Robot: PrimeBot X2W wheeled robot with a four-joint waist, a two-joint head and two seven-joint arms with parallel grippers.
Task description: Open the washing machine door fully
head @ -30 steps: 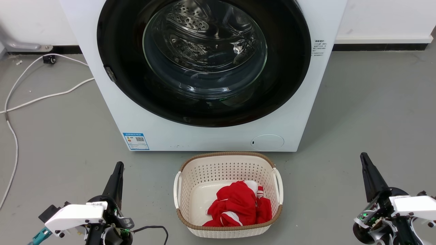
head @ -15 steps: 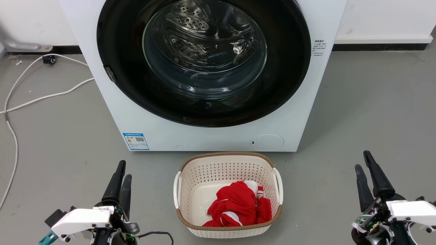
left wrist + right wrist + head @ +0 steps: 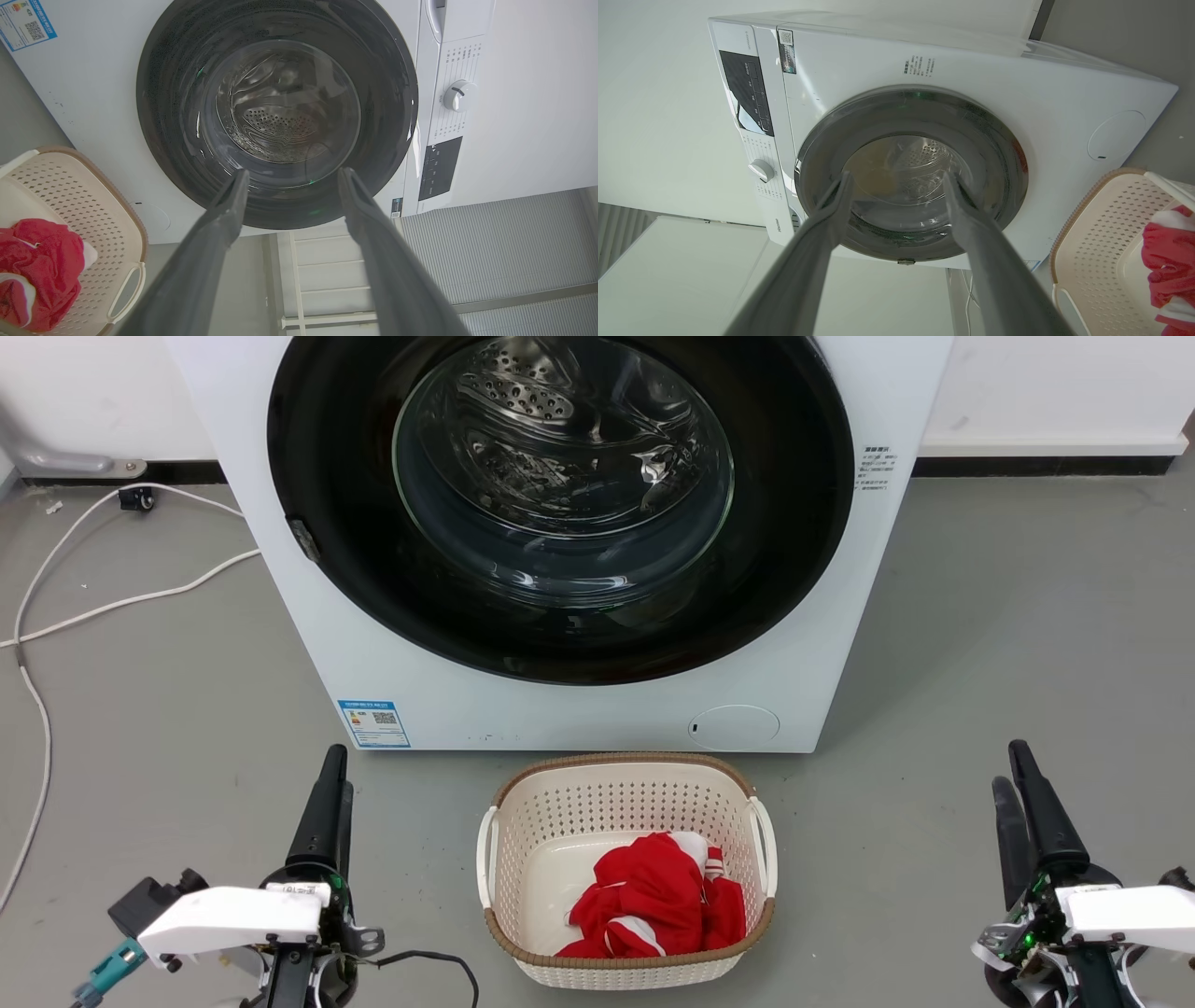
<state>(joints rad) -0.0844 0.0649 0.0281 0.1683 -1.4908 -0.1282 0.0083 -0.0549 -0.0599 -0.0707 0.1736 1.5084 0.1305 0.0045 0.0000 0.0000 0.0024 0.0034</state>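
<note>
The washing machine door is a large glossy black ring with a bulging clear glass centre, and it lies flat against the white machine front. It shows again in the left wrist view and the right wrist view. My left gripper hovers high over the floor at the machine's left front, well short of the door; its fingers are spread and it is open. My right gripper hangs at the right front, also open with nothing between its fingers.
A cream laundry basket holding a red and white garment stands on the grey floor right in front of the machine, between my grippers. White cables trail over the floor at the left. A small round white flap sits low on the machine front.
Both grippers have crept a little forward toward the machine and rolled slightly at the wrist. The door and the basket have not moved.
</note>
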